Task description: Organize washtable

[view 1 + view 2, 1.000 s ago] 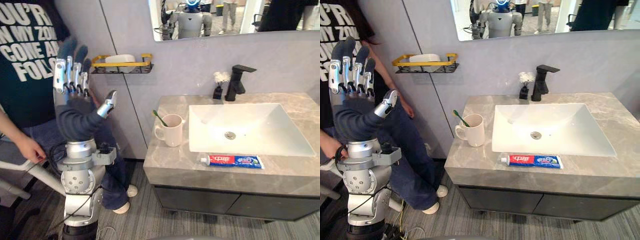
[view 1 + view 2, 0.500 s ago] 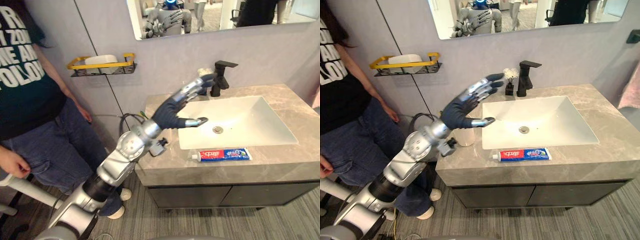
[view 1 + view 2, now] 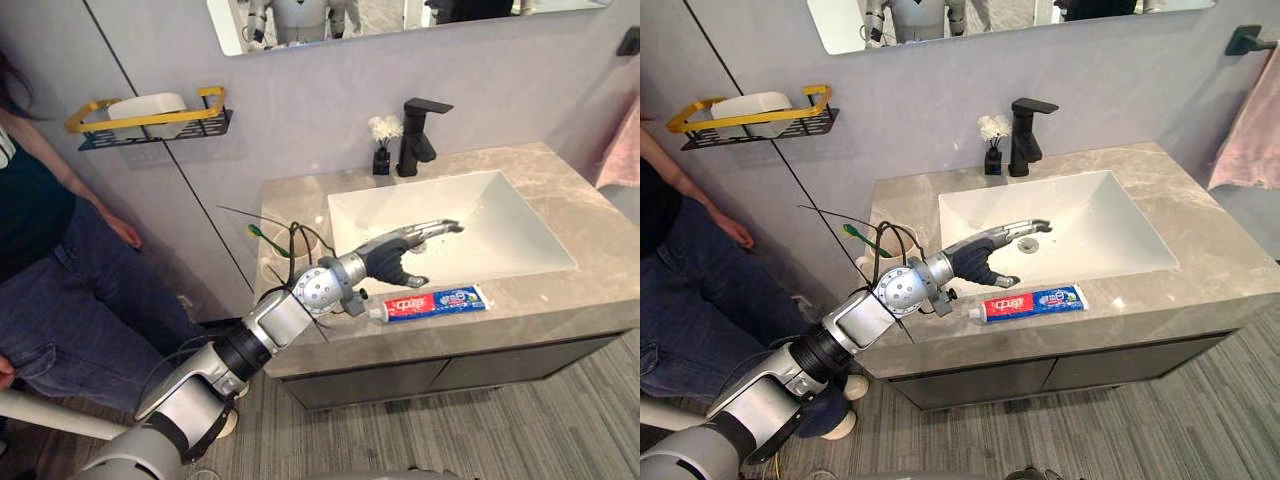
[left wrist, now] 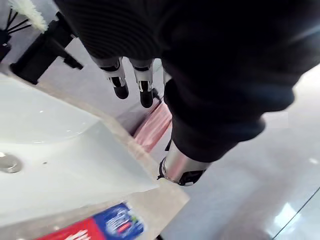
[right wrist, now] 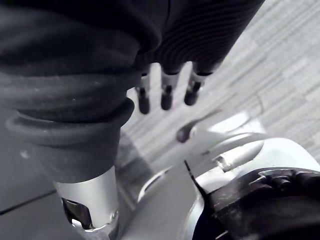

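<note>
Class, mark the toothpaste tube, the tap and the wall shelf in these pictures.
toothpaste tube point(image 3: 430, 302), left eye view, middle of the tube.
tap point(image 3: 413, 148), left eye view, its upright body.
wall shelf point(image 3: 150, 119), left eye view, its yellow front rail.

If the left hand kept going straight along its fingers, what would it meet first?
Probably the right inner slope of the sink: the left hand hovers open over it, fingers aimed across. Its height is unclear.

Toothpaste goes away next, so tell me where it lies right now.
In the eye views the toothpaste tube lies flat on the counter, between the sink and the front edge, with the left hand over the sink just behind it.
</note>
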